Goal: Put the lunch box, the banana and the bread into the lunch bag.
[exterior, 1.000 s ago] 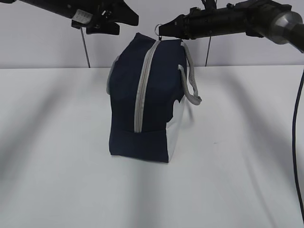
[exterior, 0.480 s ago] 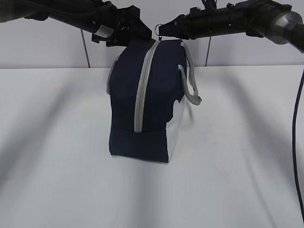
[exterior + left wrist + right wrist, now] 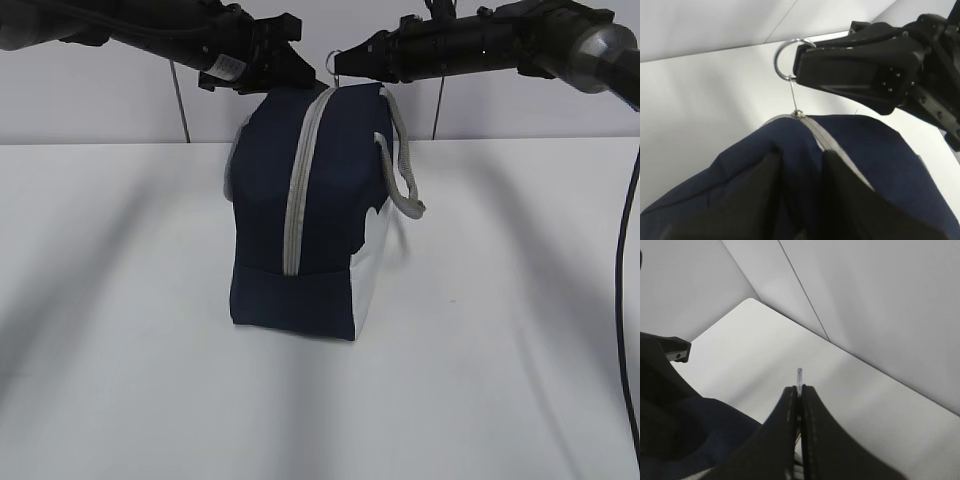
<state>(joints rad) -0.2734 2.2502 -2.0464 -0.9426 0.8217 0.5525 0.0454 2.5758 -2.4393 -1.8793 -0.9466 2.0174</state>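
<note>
The navy-blue lunch bag [image 3: 320, 200] stands upright mid-table, its grey zipper [image 3: 298, 190] closed along the near end. My right gripper [image 3: 342, 62] is shut on the metal ring pull [image 3: 784, 59] just above the bag's top; the ring's edge pokes out between its fingertips in the right wrist view [image 3: 799, 374]. My left gripper [image 3: 290, 72] is at the bag's top left corner. In the left wrist view its fingers [image 3: 757, 200] are closing on a fold of navy fabric beside the zipper. The lunch box, banana and bread are out of view.
A grey strap handle [image 3: 402, 160] hangs down the bag's right side, next to the white side panel [image 3: 372, 270]. The white table [image 3: 120, 330] stretches around the bag, with a grey wall [image 3: 100, 100] behind it.
My left gripper has moved right and down from the upper left onto the bag's top corner. The right gripper and the bag have stayed in place.
</note>
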